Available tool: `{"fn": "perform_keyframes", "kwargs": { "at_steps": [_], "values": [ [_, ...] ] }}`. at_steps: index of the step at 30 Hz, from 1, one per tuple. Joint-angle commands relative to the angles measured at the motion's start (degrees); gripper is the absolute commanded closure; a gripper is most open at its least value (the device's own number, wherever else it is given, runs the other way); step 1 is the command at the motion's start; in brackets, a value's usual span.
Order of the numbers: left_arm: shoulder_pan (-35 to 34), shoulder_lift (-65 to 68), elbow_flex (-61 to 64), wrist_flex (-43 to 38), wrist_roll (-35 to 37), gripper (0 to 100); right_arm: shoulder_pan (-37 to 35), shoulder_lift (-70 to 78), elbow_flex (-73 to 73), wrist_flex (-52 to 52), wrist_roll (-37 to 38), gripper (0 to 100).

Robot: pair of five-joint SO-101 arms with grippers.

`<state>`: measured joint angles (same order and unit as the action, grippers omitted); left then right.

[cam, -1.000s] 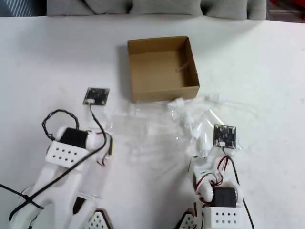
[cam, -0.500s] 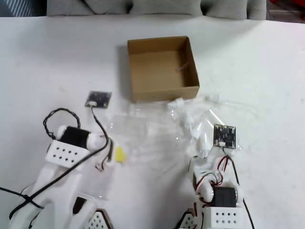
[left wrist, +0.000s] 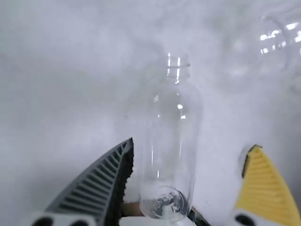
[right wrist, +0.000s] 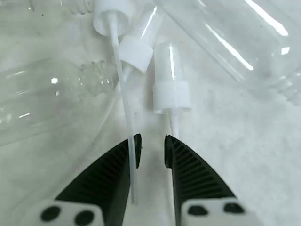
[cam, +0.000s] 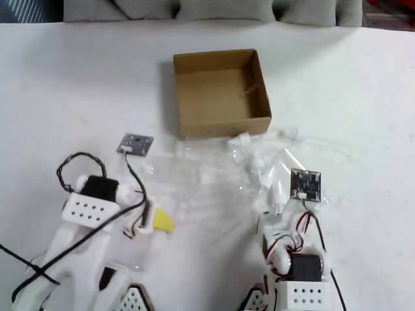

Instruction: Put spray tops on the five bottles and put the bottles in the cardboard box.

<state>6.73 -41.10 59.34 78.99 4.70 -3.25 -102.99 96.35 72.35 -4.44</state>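
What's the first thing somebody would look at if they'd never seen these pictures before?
Probably the brown cardboard box, sitting open on the white table beyond the two arms. Next comes the jumble of clear bottles and white spray tops lying between the box and the arms. Up close, the left arm's jaws, one grey and one yellow, stand wide apart on either side of one capless bottle.

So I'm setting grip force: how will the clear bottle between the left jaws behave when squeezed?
The bottle looks empty and thin-walled, so probably very light and apt to dent under a hard squeeze. It seems to lie on its side, round-bodied, so a one-sided nudge would likely roll it. Its glossy wall may slip.
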Motion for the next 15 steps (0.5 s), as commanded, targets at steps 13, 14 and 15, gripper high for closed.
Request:
{"fn": "perform_keyframes", "kwargs": {
  "at_steps": [13, 14, 15],
  "values": [
    [0.7, -0.7, 7.9, -12.5, -2.5, 64, 0.6, -0.1, 0.5, 0.3, -0.4, 94.2],
    [0.7, -0.7, 8.2, -13.1, -2.5, 65, 0.6, -0.1, 0.5, 0.3, -0.4, 94.2],
    [0.7, -0.7, 8.3, -13.4, -2.5, 65, 0.6, -0.1, 0.5, 0.3, -0.4, 94.2]
  ]
}}
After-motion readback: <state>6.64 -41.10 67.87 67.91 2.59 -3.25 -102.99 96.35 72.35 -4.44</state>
